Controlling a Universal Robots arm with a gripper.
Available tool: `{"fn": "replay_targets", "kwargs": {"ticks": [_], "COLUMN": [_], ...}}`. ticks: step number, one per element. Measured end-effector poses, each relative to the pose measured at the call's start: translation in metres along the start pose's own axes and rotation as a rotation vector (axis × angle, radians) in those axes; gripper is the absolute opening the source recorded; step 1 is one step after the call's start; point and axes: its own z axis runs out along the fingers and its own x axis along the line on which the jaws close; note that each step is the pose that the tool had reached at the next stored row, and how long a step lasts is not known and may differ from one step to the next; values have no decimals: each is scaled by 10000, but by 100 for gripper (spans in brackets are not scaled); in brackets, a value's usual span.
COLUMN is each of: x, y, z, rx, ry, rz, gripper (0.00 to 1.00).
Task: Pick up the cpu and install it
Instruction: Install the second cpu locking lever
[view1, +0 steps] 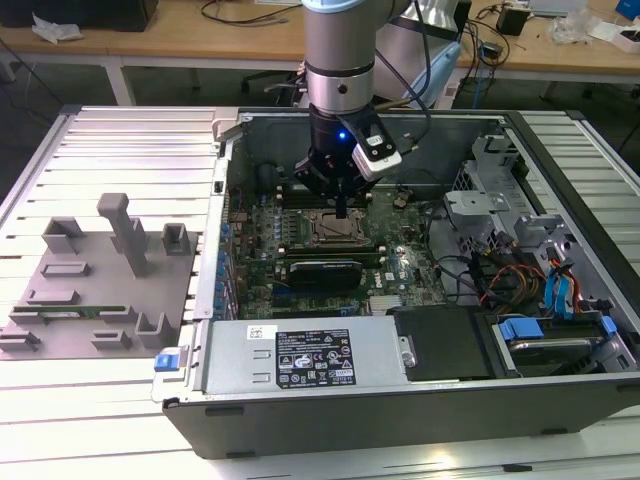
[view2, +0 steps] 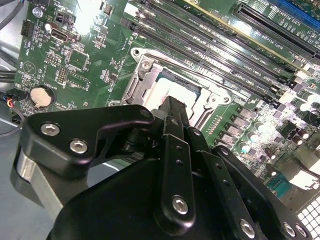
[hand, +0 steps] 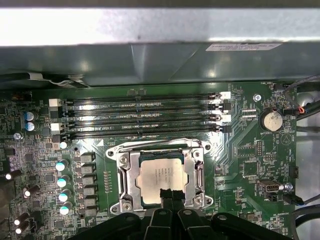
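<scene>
Exterior view first: we see an open computer case (view1: 420, 400) lying on its side on a ribbed metal bench (view1: 120, 130), with the robot arm (view1: 338, 50) reaching straight down into it. Our jaws (view1: 341, 212) hang just above the socket frame (view1: 336, 229) in the middle of the green motherboard (view1: 400, 260). Toward the exterior view's left, well apart from the case, a grey fixture tray (view1: 100, 290) rests on the bench with a long green memory stick (view1: 75, 311) lying in it. Along the case's near edge sits a power supply (view1: 300, 362) with a black label. In the first wrist view, the cpu (hand: 162, 178) lies flat inside the silver socket frame (hand: 125, 180), its pale metal top facing up, and our jaws (hand: 169, 194) appear pressed together with their black tips meeting over the chip's near edge; we cannot tell whether they touch it. Four empty memory slots (hand: 142, 116) run beside the socket, and a round coin battery (hand: 273, 120) sits off to one side. In the second wrist view, the black finger (view2: 175, 120) covers most of the cpu (view2: 172, 85), leaving a strip of its top visible within the frame.
</scene>
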Motion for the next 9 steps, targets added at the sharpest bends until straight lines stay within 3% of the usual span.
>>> {"fn": "replay_targets", "kwargs": {"ticks": [3, 7, 8, 9], "x": [-1, -2, -3, -4], "y": [-2, -36, -63, -77], "z": [0, 3, 5, 6], "rx": [-27, -178, -315, -378], "ry": [4, 14, 22, 25], "rz": [0, 16, 28, 33], "gripper": [11, 11, 11, 11]}}
